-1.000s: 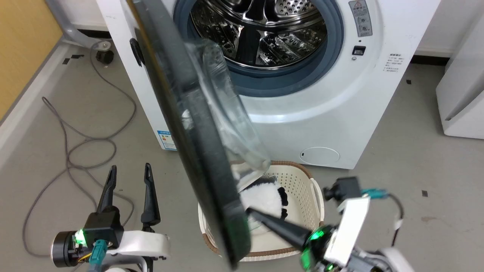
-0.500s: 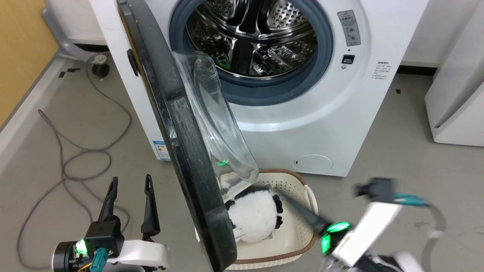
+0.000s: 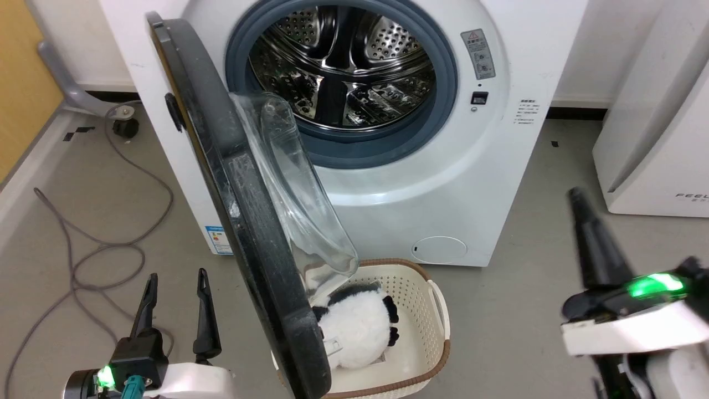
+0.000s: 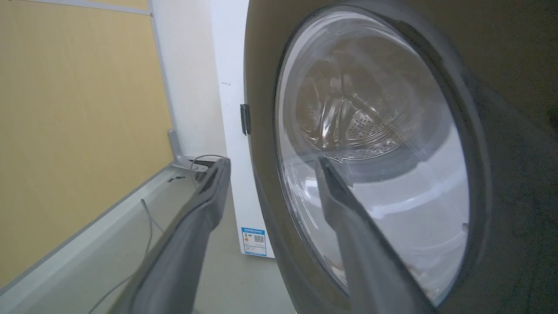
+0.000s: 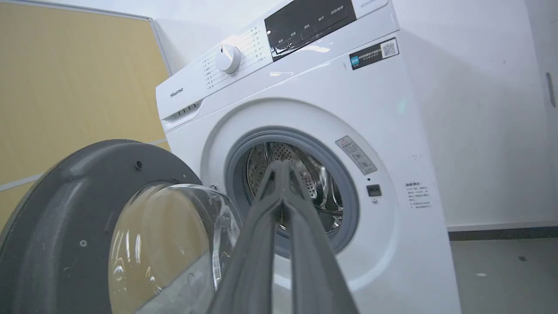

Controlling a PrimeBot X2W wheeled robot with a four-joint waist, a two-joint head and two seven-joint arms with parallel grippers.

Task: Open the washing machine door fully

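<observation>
Door: the washing machine door (image 3: 243, 221) is hinged at the left and stands out towards the near side, roughly square to the front of the washing machine (image 3: 443, 183). I judge it half open, not fully.
Drum: the steel drum (image 3: 343, 66) is exposed.
Left fingers: the left gripper (image 3: 176, 274) is near left, fingers spread wide and holding nothing. It is just left of the door's outer face; whether it touches, I cannot tell.
Right fingers: the right gripper (image 3: 577, 194) is near right, well apart from the door, fingers pressed together on nothing.
Below the door: a cream basket (image 3: 443, 316) with a black-and-white plush toy (image 3: 354, 327) sits under the door's near edge.
Risk, blocked swing: further opening carries the door leftward, into the left fingers.
Risk, drift: nothing holds the door, so it may swing back.
Risk, floor: the grey cable (image 3: 83, 249) at the left could snag the wheels.
</observation>
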